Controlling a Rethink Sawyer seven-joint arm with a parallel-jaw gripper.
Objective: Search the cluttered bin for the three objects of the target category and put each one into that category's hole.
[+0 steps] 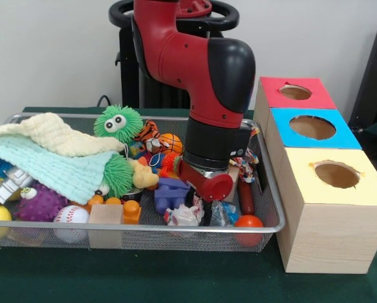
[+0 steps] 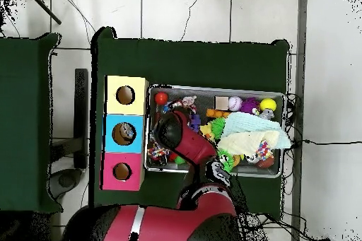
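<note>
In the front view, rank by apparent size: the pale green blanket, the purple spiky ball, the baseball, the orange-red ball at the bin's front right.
Largest to smallest:
pale green blanket
purple spiky ball
baseball
orange-red ball

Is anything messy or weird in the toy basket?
Yes, a little. Two cloths, one cream and one mint, lie crumpled over the toys at one end of the wire bin, hiding some of them. A green fuzzy toy with big eyes peeks out from behind. Nothing has spilled outside the bin.
</note>
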